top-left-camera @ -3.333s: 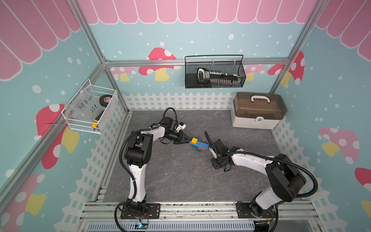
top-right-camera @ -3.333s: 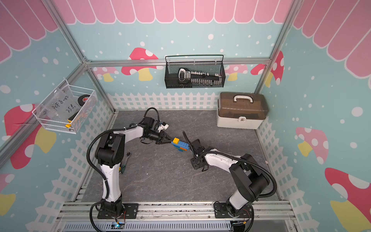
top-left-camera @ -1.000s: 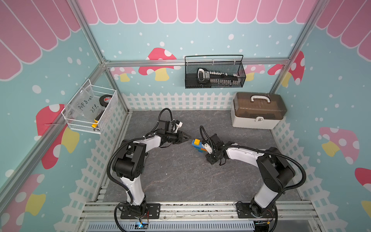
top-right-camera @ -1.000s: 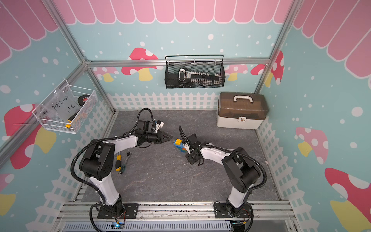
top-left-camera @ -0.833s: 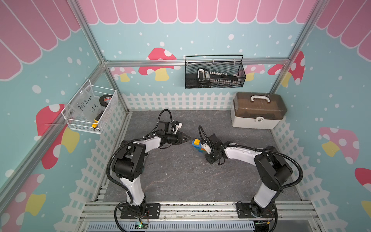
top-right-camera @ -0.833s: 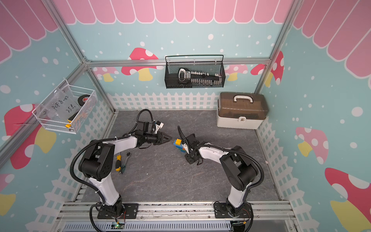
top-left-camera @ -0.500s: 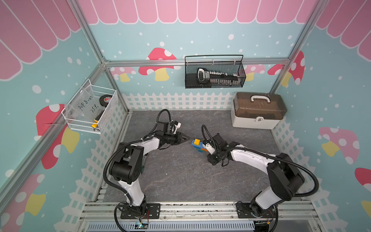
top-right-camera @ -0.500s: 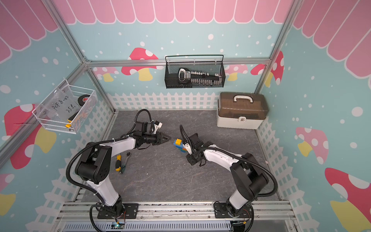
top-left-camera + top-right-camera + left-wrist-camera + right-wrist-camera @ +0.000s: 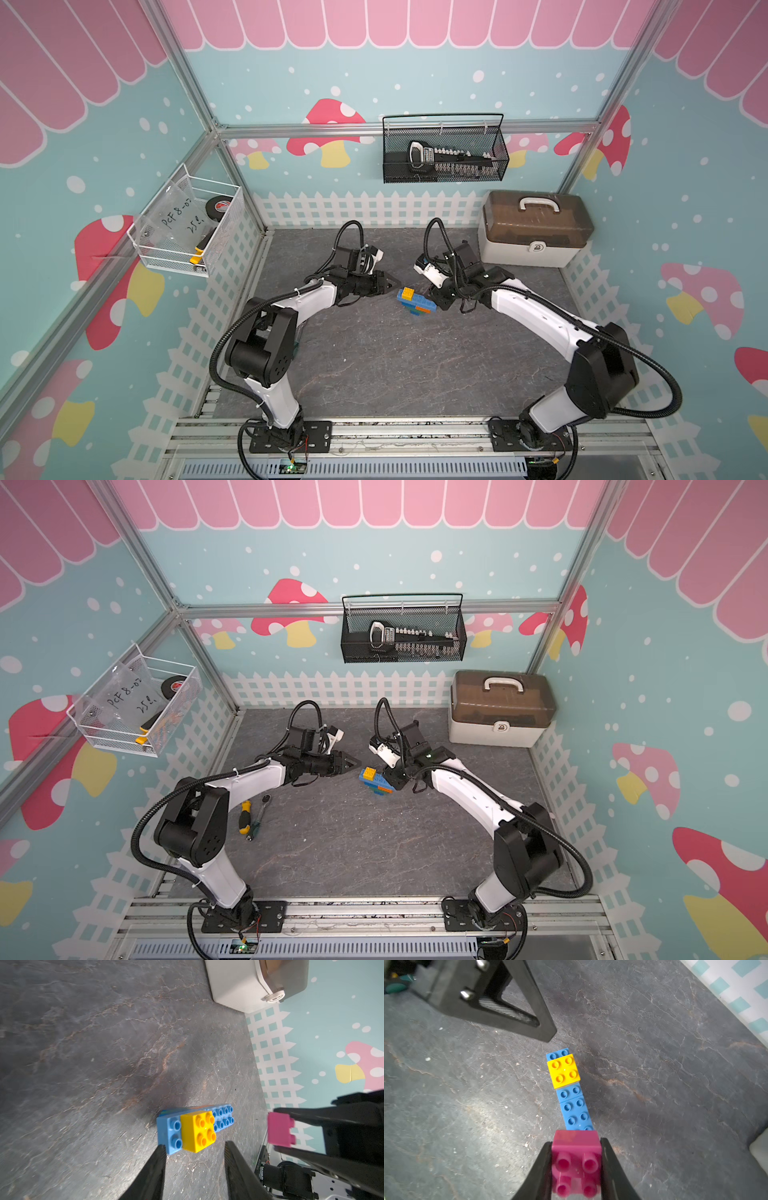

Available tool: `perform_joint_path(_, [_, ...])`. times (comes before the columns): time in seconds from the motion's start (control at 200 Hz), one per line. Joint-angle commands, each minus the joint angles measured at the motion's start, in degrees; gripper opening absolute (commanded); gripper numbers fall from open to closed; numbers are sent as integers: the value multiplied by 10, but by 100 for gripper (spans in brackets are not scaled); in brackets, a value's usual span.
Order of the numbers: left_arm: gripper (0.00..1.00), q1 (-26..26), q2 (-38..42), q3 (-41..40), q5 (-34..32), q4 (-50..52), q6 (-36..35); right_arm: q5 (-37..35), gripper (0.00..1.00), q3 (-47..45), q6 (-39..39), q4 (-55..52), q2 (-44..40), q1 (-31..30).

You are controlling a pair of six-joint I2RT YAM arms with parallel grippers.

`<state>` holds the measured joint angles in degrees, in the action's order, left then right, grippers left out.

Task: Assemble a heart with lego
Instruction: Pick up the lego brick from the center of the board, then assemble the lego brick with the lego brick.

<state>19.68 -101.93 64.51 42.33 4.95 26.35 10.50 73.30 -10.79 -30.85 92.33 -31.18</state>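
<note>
One pink brick [image 9: 576,1167], likely light, stiff and slick, sits well held by its side walls in the clamped right gripper [image 9: 576,1144], while the left gripper [image 9: 195,1146] stands part-open, empty.

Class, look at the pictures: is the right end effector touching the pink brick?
Touching. In the right wrist view the right end effector clamps the pink brick from both sides, with no gap.

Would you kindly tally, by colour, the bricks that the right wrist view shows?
Yellow brick: 1
Blue bricks, parted by a seam: 2
Pink brick: 1
Total: 4
</note>
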Motion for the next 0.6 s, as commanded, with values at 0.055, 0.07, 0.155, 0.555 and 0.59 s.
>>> perform_joint_path(0.055, [46, 8, -20, 34, -22, 43, -31, 24, 25, 71, -99, -83, 75, 10])
perform_joint_path(0.07, [46, 9, -22, 38, -24, 48, -33, 24, 25, 78, -104, -87, 81, 11])
perform_joint_path(0.155, [46, 14, -32, 53, -34, 71, -46, 25, 25, 105, -117, -105, 99, 15])
perform_joint_path(0.555, [46, 21, -45, 62, -40, 89, -62, 29, 25, 127, -143, -140, 116, 25])
perform_joint_path(0.59, [46, 20, -45, 61, -42, 90, -63, 31, 25, 125, -143, -141, 115, 26])
